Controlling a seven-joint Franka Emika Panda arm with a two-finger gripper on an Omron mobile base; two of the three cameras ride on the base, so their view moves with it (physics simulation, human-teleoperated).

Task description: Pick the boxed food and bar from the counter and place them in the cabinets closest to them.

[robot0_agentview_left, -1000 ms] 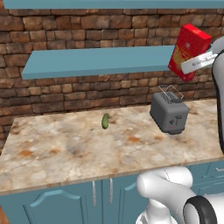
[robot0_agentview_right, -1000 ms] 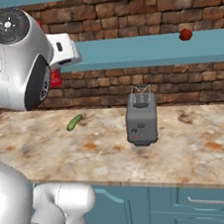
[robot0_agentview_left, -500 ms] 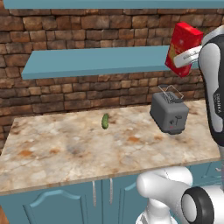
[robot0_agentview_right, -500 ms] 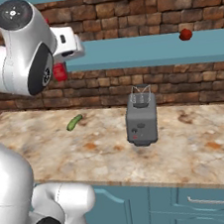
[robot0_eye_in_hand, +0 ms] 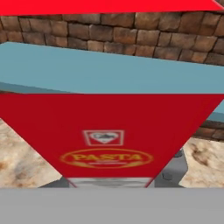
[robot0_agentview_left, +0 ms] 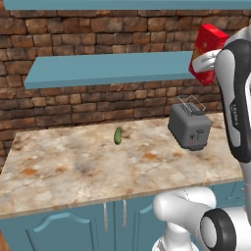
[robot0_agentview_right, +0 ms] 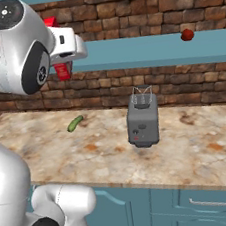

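The boxed food [robot0_agentview_left: 210, 45], a red carton, hangs tilted in the air at the right end of the lower teal cabinet shelf [robot0_agentview_left: 108, 69], above the toaster. My gripper [robot0_agentview_left: 204, 62] is shut on it at its lower half. From the right base view the carton [robot0_agentview_right: 62, 70] peeks out behind my hand, in front of the shelf [robot0_agentview_right: 142, 50]. In the hand view its red face [robot0_eye_in_hand: 109, 127] with a yellow "PASTA" oval covers my fingertips, with the shelf [robot0_eye_in_hand: 109, 70] just behind. The bar is out of view. The marbled counter [robot0_agentview_left: 73, 166] lies below.
A grey toaster [robot0_agentview_left: 190, 126] stands on the counter under the carton. A small green pickle [robot0_agentview_left: 117, 136] lies near the wall. A small red round thing [robot0_agentview_right: 187, 35] rests on the shelf further right. A second shelf [robot0_agentview_left: 122, 4] runs above.
My arm has swung in toward the wall, carrying the carton slightly left and closer to the shelf's end. Toaster and pickle have not moved.
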